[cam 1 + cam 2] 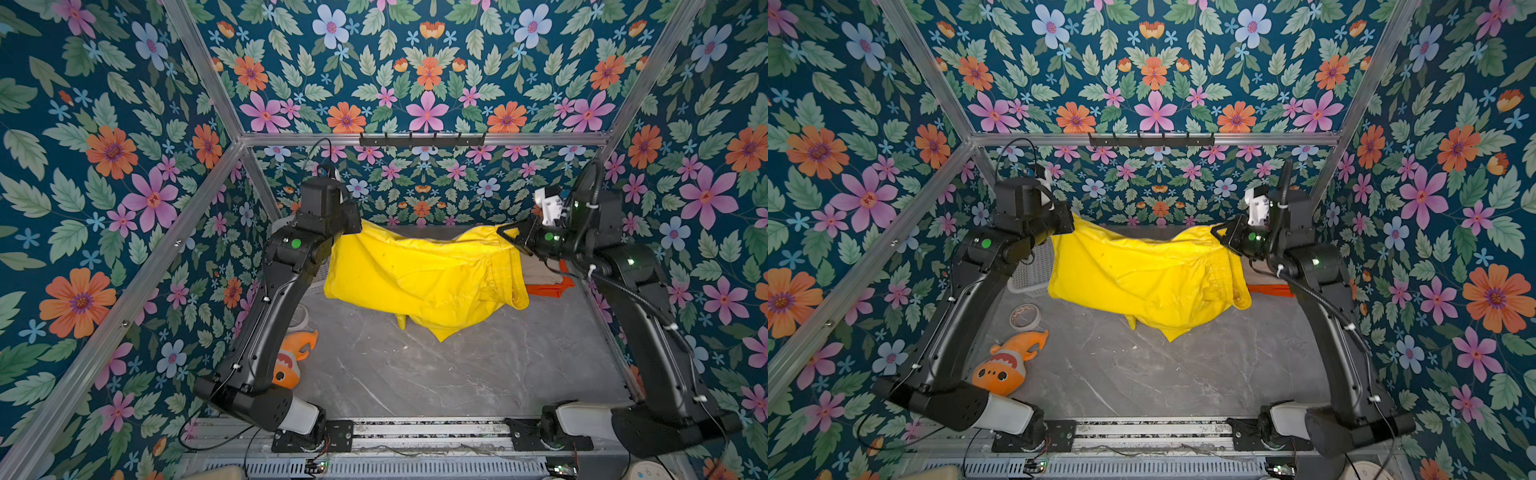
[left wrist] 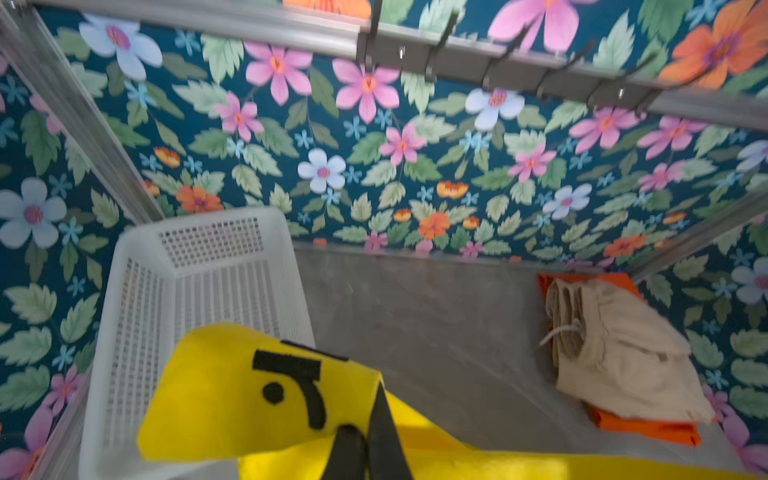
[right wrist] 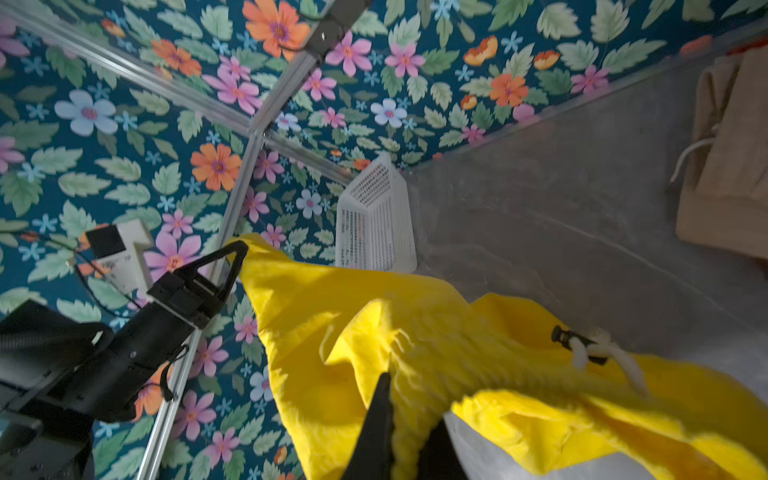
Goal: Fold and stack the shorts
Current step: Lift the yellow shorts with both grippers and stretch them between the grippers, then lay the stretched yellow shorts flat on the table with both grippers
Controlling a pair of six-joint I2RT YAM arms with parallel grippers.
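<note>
The yellow shorts [image 1: 415,274] [image 1: 1142,274] hang stretched between my two grippers above the grey table, their lower folds sagging toward it. My left gripper [image 2: 365,432] [image 1: 1072,227] is shut on one corner, where the cloth [image 2: 216,399] bears a black printed mark. My right gripper [image 3: 409,415] [image 1: 505,235] is shut on the gathered waistband [image 3: 478,345] near its white drawstring. The beige shorts [image 2: 623,353] lie folded on the folded orange shorts [image 2: 648,430] at the back right corner [image 1: 548,289].
A white perforated basket [image 2: 137,332] [image 1: 1038,266] stands at the back left, under my left wrist. An orange plush fish [image 1: 1005,365] and a tape roll [image 1: 1025,316] lie by the left arm. A black hook rack [image 1: 422,140] is on the back rail.
</note>
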